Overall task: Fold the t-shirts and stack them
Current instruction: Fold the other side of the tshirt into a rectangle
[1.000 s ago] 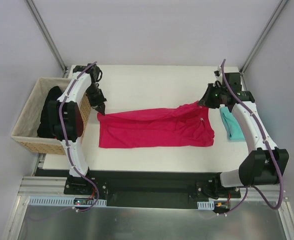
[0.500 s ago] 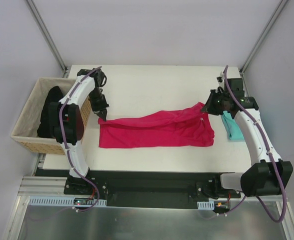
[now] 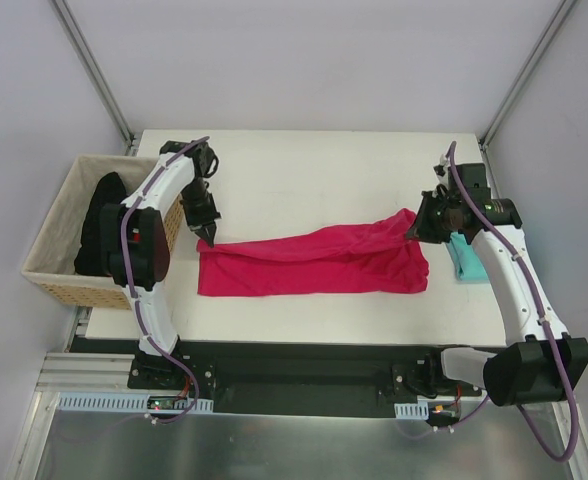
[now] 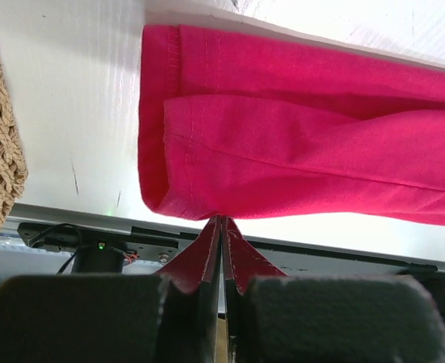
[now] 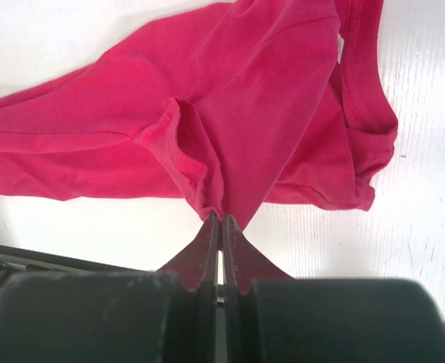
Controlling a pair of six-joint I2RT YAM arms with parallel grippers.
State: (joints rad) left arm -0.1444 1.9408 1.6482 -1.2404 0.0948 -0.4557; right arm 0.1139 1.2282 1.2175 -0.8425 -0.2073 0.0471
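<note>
Both arms have drawn the pink shirt [image 3: 314, 265]'s far edge nearer, narrowing its band across the table [image 3: 304, 170]. The left gripper [image 3: 208, 233] and right gripper [image 3: 414, 229] each stay clenched on that edge. The lengthwise fold seems half made. The teal shirt [image 3: 467, 262] lies compact beside the right arm, and stacking remains.

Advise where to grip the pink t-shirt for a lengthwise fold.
Take the two far corners, coming from above. The pink t-shirt lies stretched left to right, hem on the left, so its far edge should lift as one line. The left claw is shut on the far hem corner, the right claw on cloth near the shoulder. Both look like sound holds.
</note>
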